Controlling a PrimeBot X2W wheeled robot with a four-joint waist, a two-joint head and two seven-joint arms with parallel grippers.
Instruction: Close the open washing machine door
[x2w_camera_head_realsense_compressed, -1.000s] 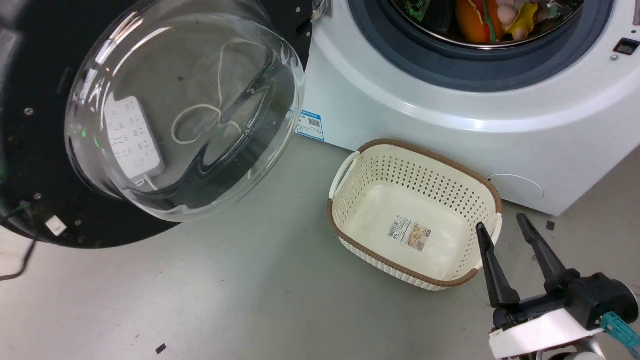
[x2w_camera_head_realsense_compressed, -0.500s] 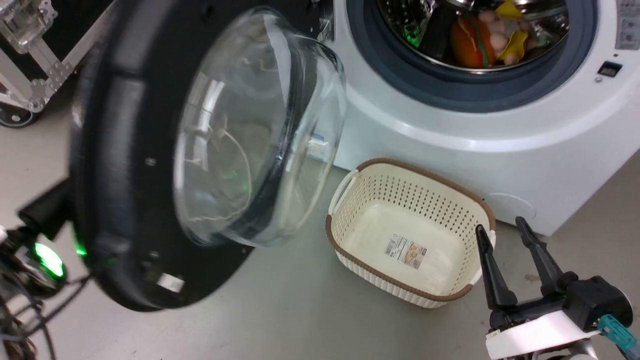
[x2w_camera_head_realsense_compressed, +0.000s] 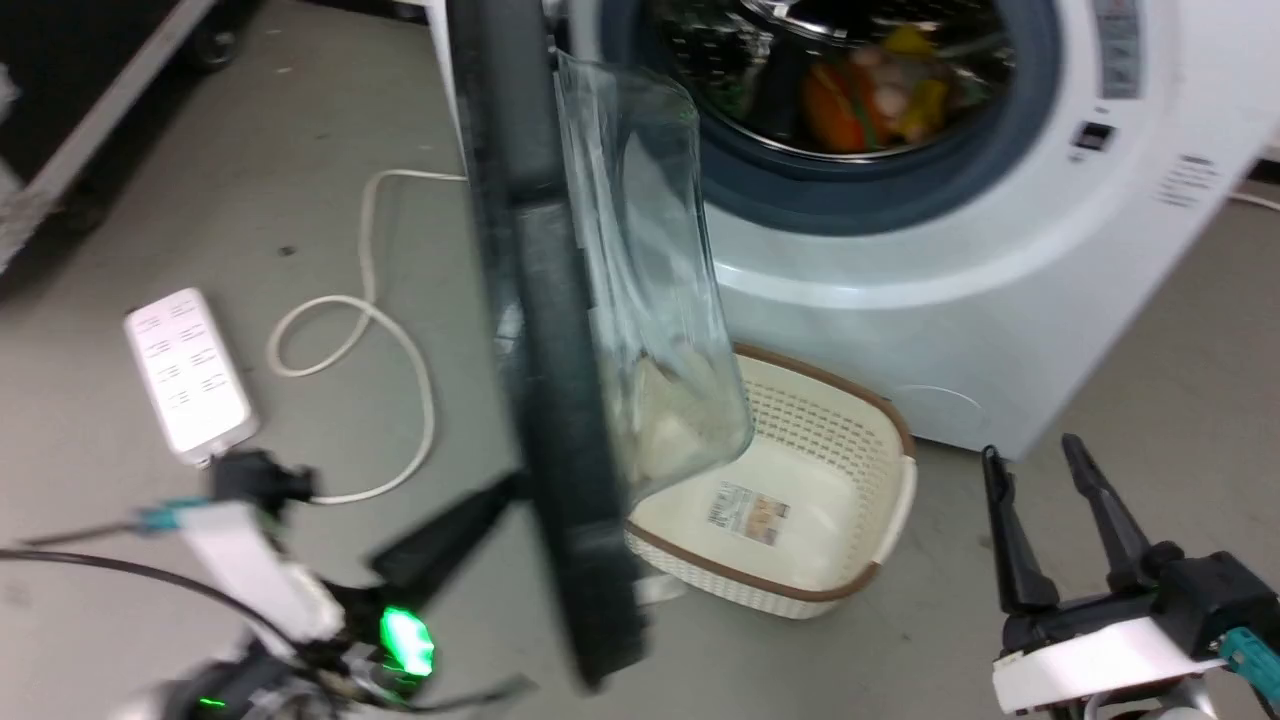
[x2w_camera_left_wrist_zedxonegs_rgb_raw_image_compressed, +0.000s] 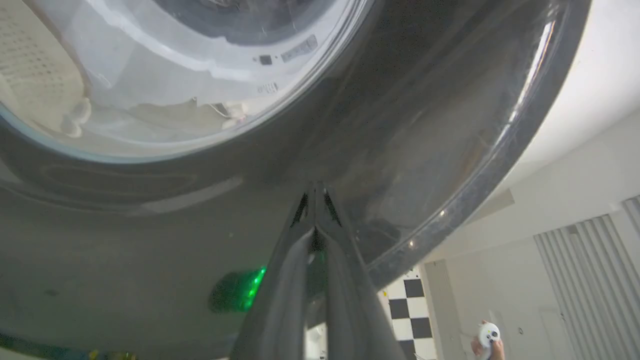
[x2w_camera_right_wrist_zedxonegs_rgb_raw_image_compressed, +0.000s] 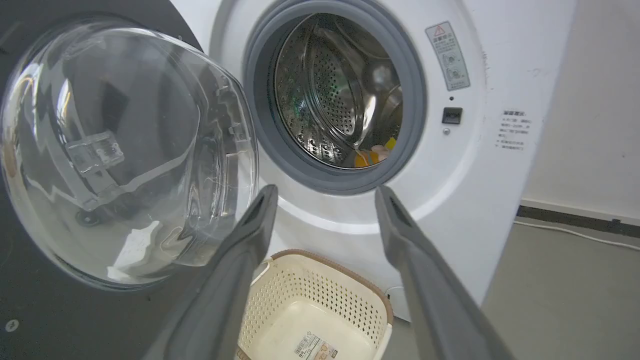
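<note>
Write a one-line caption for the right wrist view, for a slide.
The open right gripper faces the half-open door, the drum and a basket.

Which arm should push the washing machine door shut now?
Left. The left pincer, shut, presses on the dark outer side of the door. The right pincer hangs open near the basket, apart from the door, facing its glass side.

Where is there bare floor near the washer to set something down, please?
Bare floor lies between the basket and the right gripper, before the washing machine, and beyond the cable at far left. Crowded around the washing machine door: power strip, cable and left gripper on one side, basket on the other.
</note>
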